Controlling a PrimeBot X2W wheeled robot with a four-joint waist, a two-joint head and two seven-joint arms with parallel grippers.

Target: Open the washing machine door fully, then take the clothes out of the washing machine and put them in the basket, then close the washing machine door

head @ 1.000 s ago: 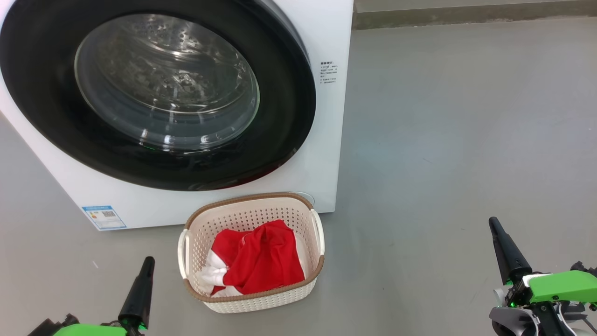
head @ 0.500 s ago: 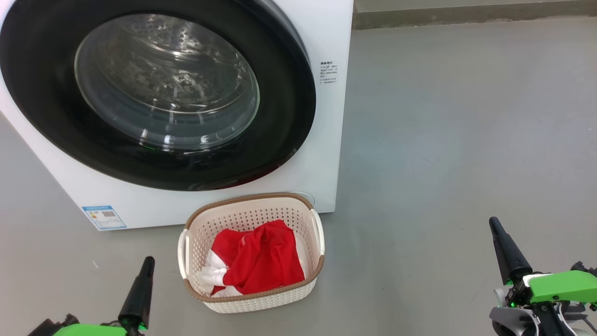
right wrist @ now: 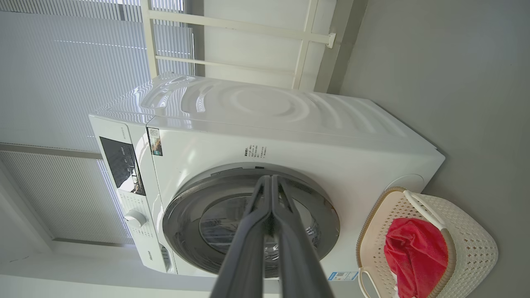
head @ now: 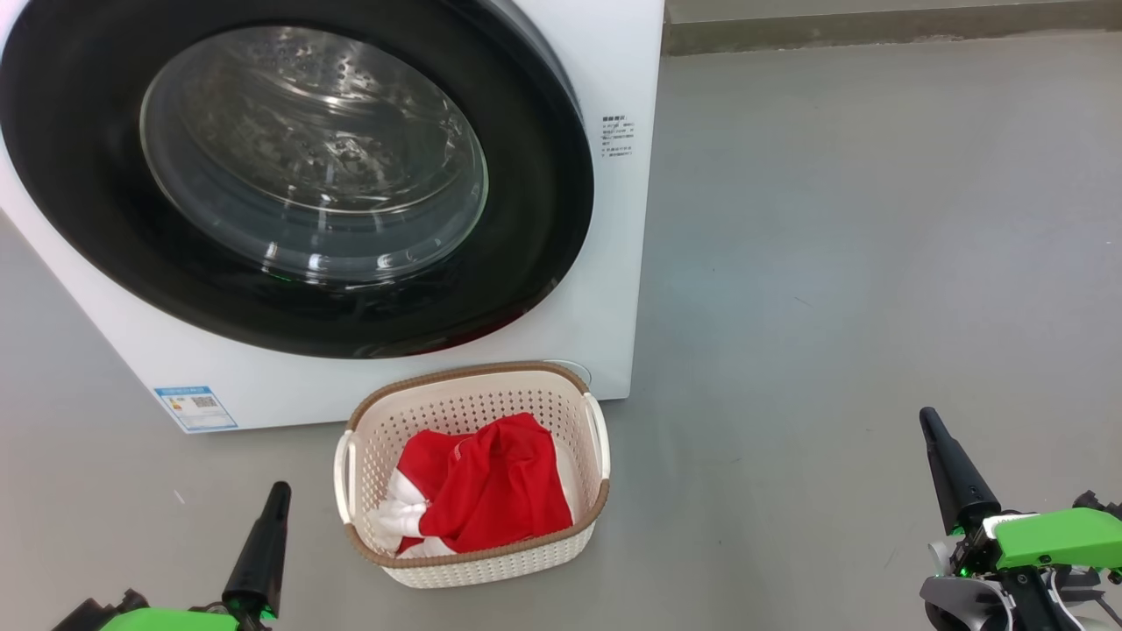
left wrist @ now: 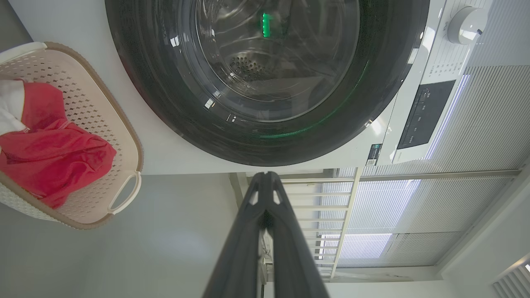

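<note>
Left gripper (head: 279, 495), fingers pressed together and empty, low at left; washing machine door (head: 307, 158) shut on the washing machine (head: 614, 219) above centre-left; basket (head: 473, 565) holding the red clothes (head: 491, 491) on the floor (head: 833, 263) just before the machine; right gripper (head: 929, 425), likewise closed and empty, well apart at lower right.

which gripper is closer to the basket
Left. The left gripper sits just off the left side of the cream perforated plastic basket; the right gripper is far out past its right side.
</note>
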